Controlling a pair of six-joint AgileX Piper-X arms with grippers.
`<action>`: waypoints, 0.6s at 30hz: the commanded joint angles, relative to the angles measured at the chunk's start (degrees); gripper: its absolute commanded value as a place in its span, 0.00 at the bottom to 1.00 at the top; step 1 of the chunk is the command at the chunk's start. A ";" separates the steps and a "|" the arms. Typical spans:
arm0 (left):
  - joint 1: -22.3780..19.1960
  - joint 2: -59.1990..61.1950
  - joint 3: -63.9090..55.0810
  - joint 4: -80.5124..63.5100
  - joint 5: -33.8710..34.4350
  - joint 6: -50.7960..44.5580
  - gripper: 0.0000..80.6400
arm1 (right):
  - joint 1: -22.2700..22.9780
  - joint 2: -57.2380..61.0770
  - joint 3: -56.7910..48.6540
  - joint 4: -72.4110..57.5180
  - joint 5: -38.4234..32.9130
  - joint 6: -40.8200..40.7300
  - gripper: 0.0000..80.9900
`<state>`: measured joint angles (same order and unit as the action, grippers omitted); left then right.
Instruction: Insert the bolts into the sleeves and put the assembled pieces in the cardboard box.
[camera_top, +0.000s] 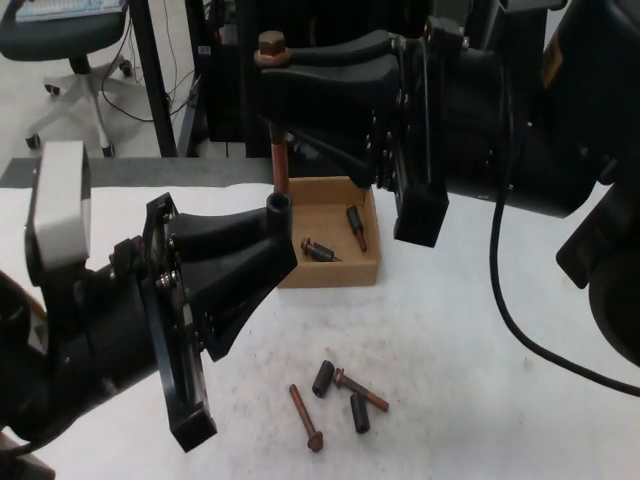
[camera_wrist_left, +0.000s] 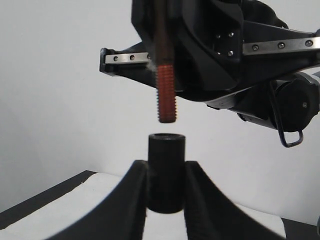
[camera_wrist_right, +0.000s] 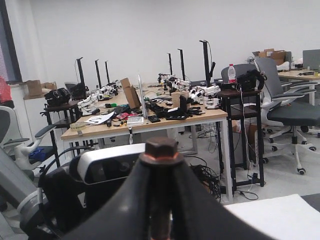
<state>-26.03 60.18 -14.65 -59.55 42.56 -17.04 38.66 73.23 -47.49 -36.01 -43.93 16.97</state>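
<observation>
The right gripper (camera_top: 272, 62) is clamping a bolt (camera_wrist_left: 164, 95) just below its head, its threaded tip hanging just above the sleeve (camera_wrist_left: 166, 165) that the left gripper (camera_wrist_left: 166, 172) is gripping upright near the cardboard box (camera_top: 330, 272); insertion is calling for a straight descent, seemingly already centred.

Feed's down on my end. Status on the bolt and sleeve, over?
Left gripper shut on sleeve, upright. Right gripper shut on bolt, threaded tip just above sleeve mouth, not yet in. Nothing between them.

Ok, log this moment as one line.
left gripper: shut on sleeve, upright | right gripper: shut on bolt, tip above sleeve, not inserted | cardboard box: two assembled pieces inside
</observation>
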 joint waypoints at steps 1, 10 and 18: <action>0.13 -0.02 -0.31 -1.15 0.14 -0.08 0.00 | 0.10 -0.39 -0.07 -0.26 0.30 -0.30 0.01; 0.13 -0.13 -0.46 -3.33 -0.48 -2.88 0.00 | 0.10 -0.39 -0.07 0.45 0.31 -0.30 0.01; 0.13 -0.13 -2.25 -3.23 -0.48 -3.60 0.00 | 0.10 -0.25 -0.07 3.57 0.31 -2.07 0.01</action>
<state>-26.03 60.18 -15.98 -61.10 42.27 -20.13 38.80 73.23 -47.49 -32.87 -43.90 15.48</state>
